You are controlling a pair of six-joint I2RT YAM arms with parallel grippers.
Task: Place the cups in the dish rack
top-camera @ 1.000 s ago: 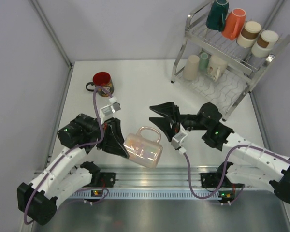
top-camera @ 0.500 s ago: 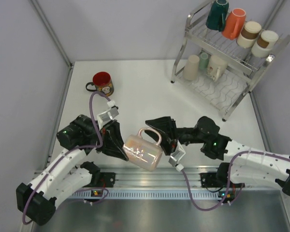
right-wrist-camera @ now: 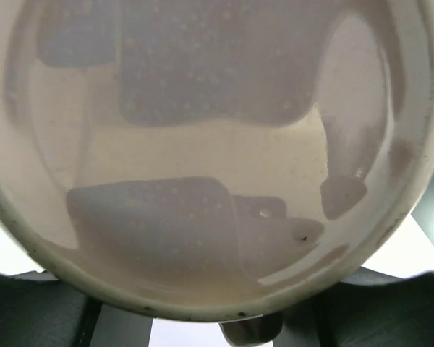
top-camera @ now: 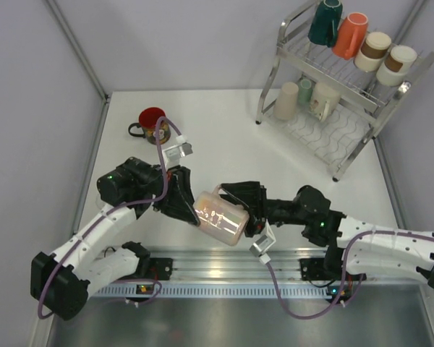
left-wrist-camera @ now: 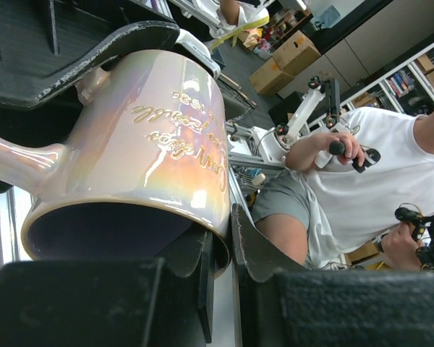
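Note:
A pinkish iridescent cup (top-camera: 220,215) hangs on its side above the table's near middle. My left gripper (top-camera: 192,206) is shut on its rim; in the left wrist view one finger is inside the rim and one outside, at my left gripper (left-wrist-camera: 228,238), on the cup (left-wrist-camera: 145,144). My right gripper (top-camera: 240,206) straddles the cup's base end, with a finger (left-wrist-camera: 79,50) lying against the wall near the handle. The cup's underside (right-wrist-camera: 202,144) fills the right wrist view, black fingers (right-wrist-camera: 29,311) at both lower corners. A red cup (top-camera: 153,123) stands on the table at back left. The dish rack (top-camera: 412,76) stands back right.
The rack's top shelf holds a teal cup (top-camera: 325,22), an orange cup (top-camera: 350,34) and two white-and-brown cups (top-camera: 374,49). Its lower shelf holds a beige cup (top-camera: 286,100), a mint cup (top-camera: 304,92) and a cream mug (top-camera: 324,100), with bare wavy wire (top-camera: 336,141) beside them.
My left arm has carried the pinkish cup right and slightly back. My right gripper has moved toward the front onto the cup's base end and its jaws have narrowed around it.

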